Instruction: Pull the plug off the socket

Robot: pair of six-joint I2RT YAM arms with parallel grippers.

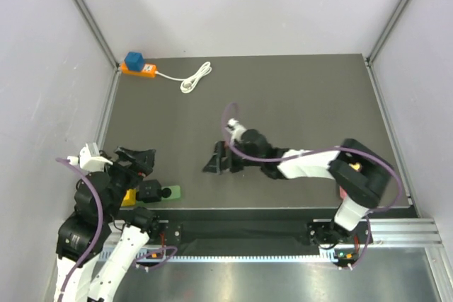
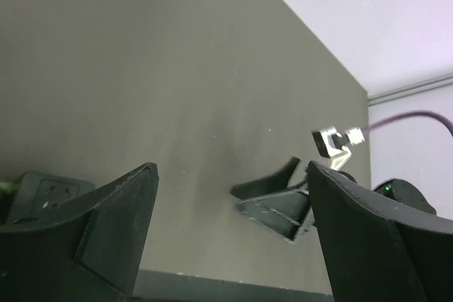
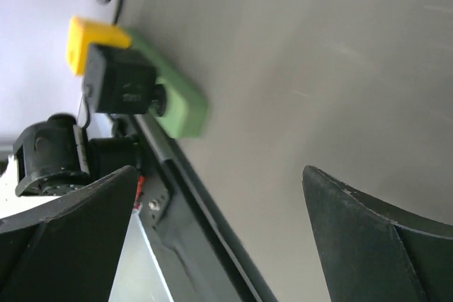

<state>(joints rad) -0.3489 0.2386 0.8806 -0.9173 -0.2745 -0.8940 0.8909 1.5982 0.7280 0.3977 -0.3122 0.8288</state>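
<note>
Jaws gape empty, left and right; your black plug point(image 1: 150, 191), eight o'clock, looks rigid: pinch its flanks.

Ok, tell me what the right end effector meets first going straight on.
Probably bare dark grey tabletop; the green socket block lies off the right end effector's line, depth unclear.

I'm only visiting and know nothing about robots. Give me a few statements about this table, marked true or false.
1. A blue plug sits on the orange socket at the far left corner of the table. True.
2. The right pincer is clamped on the black plug. False: it stands open over bare table, holding nothing.
3. The black plug lies loose, away from the green socket. False: it sits plugged into it.
4. A white cable lies coiled beside the orange socket. True.
</note>
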